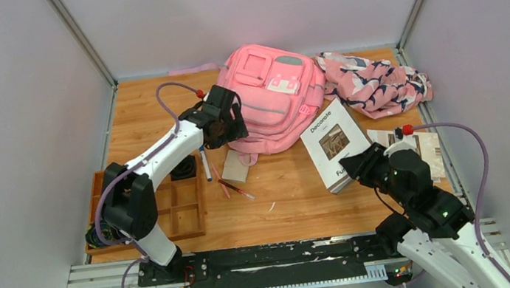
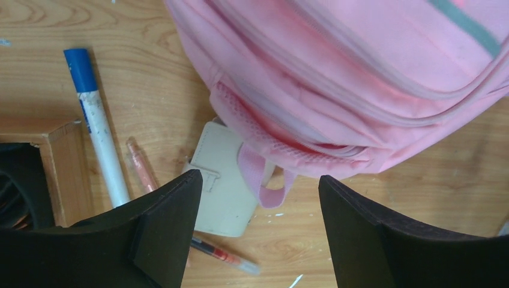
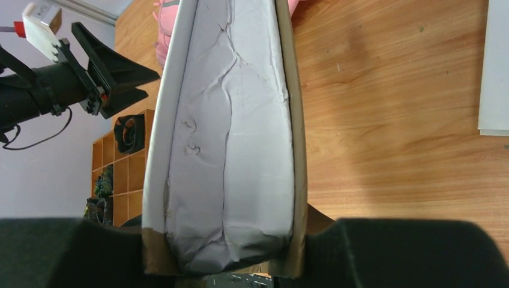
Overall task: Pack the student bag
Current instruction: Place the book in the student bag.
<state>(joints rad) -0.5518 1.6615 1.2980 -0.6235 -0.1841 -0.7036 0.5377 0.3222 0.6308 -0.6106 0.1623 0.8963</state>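
Two pincers in view. My right pincer point(image 1: 360, 165) is clenched on the near end of a white book point(image 1: 332, 145), right of centre. My left pincer point(image 2: 258, 180) is spread wide, grasping nothing, over the near left corner of the student bag point(image 1: 272, 101), which lies at the far middle of the table point(image 1: 289, 199). A blue-capped marker point(image 2: 96, 120) and a wooden tray point(image 1: 182, 206) lie to the left.
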